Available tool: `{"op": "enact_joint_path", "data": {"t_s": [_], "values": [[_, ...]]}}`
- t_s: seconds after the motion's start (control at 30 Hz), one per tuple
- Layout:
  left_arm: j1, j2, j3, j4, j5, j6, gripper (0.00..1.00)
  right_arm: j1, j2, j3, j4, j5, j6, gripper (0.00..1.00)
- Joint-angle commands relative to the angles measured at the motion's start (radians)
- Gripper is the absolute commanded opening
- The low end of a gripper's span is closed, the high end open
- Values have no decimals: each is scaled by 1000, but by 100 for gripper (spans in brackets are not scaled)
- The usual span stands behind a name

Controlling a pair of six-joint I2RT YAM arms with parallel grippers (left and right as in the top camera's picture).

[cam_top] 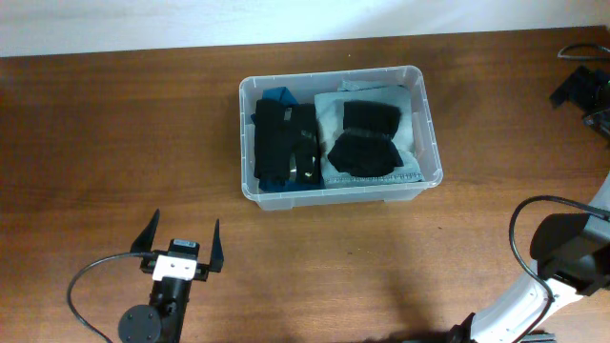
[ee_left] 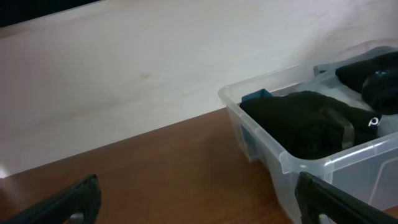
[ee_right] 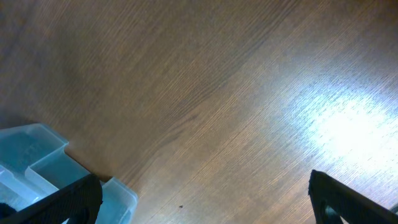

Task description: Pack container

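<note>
The clear plastic container (cam_top: 334, 198) stands at the table's middle. Inside lie a folded black garment (cam_top: 281, 138) on the left, over something blue, and more black garments (cam_top: 367, 138) on a pale blue cloth (cam_top: 329, 110) on the right. My left gripper (cam_top: 186, 229) is open and empty, low over the table, front left of the container. In the left wrist view (ee_left: 198, 186) the container's near corner (ee_left: 261, 87) is ahead to the right, with the black garment (ee_left: 305, 121) inside. My right gripper (ee_right: 204, 186) is open and empty over bare wood.
The right arm's body (cam_top: 567, 252) is at the front right corner; its fingers show overhead. The black right gripper with its cable is at the far right edge. A pale blue plastic piece (ee_right: 37, 162) lies at the right wrist view's lower left.
</note>
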Motion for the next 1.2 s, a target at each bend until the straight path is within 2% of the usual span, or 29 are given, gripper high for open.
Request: {"op": "enact_joint_path", "data": {"t_s": [0.0,0.1,1.17], "values": [[6,-15,-21,-21,14,-2,100,0,-8,-5,0,2,12,98],[6,-15,-28,-87,1,-5,99,0,-8,-5,0,2,12,98],[6,-14,-28,-79,-5,-6,99,0,-8,-5,0,2,12,99]]}}
